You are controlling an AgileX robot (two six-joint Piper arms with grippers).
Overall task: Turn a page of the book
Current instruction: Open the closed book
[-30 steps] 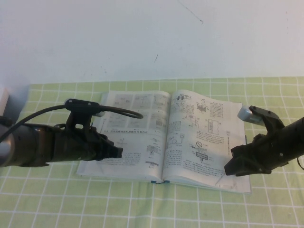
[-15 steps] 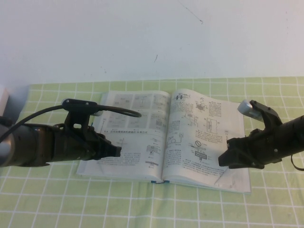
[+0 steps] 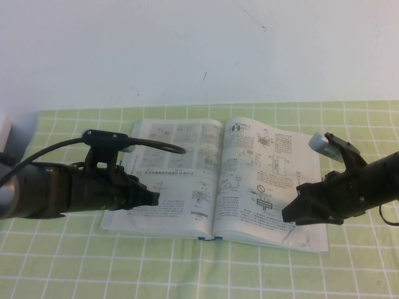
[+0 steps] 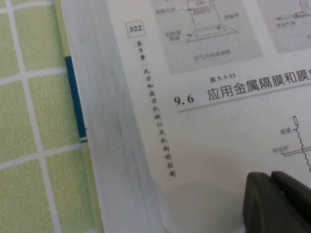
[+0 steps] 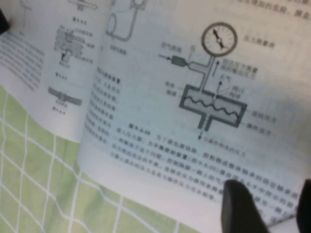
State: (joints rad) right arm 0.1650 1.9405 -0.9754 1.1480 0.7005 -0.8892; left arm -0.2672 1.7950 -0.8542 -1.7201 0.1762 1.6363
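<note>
The book (image 3: pixel 181 159) lies open on the green checked cloth, its white pages covered in diagrams and text. My left gripper (image 3: pixel 154 199) is shut, its tips (image 4: pixel 271 175) pressed together and resting on the left-hand page (image 4: pixel 204 121) numbered 322. A dark blue edge (image 4: pixel 75 97) shows under that page. My right gripper (image 3: pixel 288 215) hovers over the lower outer part of the right-hand page (image 3: pixel 262 156). It is open (image 5: pixel 272 196), with both dark fingers above the printed page (image 5: pixel 194 73) near its lower edge, nothing clamped.
A green cloth with a white grid (image 3: pixel 187 268) covers the table in front of a white wall (image 3: pixel 187 50). A pale object (image 3: pixel 4 132) sits at the far left edge. A black cable (image 3: pixel 156 144) loops over the left page.
My right gripper has slid left and inward over the right-hand page, its wrist turning flatter. The left arm and the book have not moved.
</note>
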